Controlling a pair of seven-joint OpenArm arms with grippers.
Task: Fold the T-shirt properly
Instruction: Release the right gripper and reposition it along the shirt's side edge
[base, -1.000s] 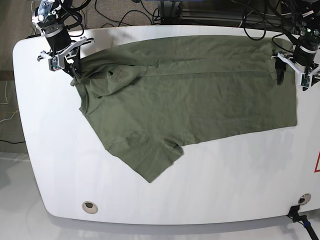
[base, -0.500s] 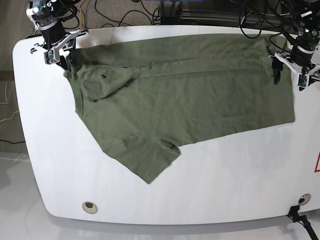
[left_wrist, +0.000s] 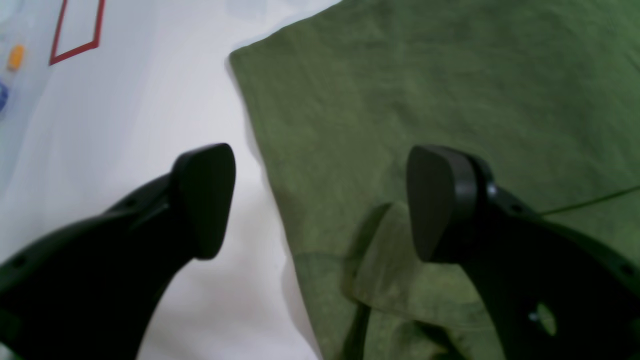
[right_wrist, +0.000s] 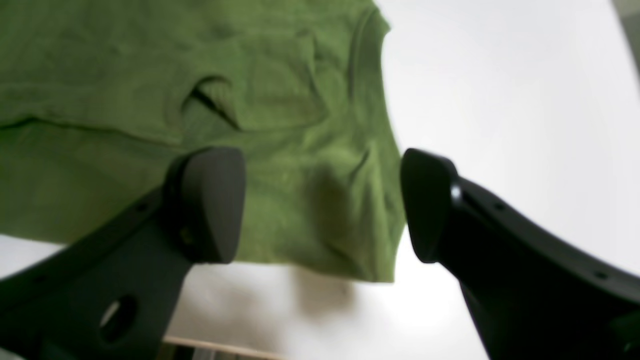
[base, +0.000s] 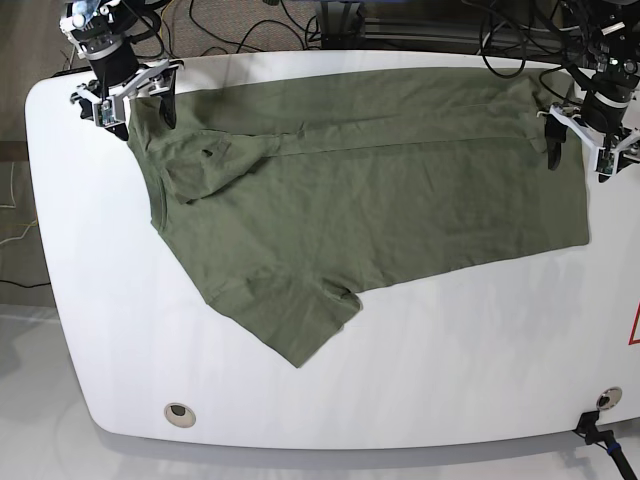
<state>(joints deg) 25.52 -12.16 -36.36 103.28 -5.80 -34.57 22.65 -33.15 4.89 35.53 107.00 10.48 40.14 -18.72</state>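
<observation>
The olive-green T-shirt (base: 370, 200) lies spread across the white table (base: 480, 360), its far long edge folded over and one sleeve pointing to the front. My right gripper (base: 140, 112) hovers open over the shirt's far-left corner. In the right wrist view that corner of the T-shirt (right_wrist: 310, 200) lies flat under the right gripper (right_wrist: 320, 205), gripped by nothing. My left gripper (base: 580, 158) stands open at the shirt's right hem. In the left wrist view the left gripper (left_wrist: 322, 205) straddles the edge of the T-shirt (left_wrist: 400, 100), one finger over cloth, the other over bare table.
A round grommet (base: 180, 412) sits near the table's front left. A red marking (base: 634, 330) shows at the right edge, with a black connector (base: 600, 435) at the front right. Cables (base: 250, 25) run behind the table's far edge.
The right gripper carried the shirt's corner toward the far left of the table, then opened and let it go. The left gripper stayed open and hardly moved.
</observation>
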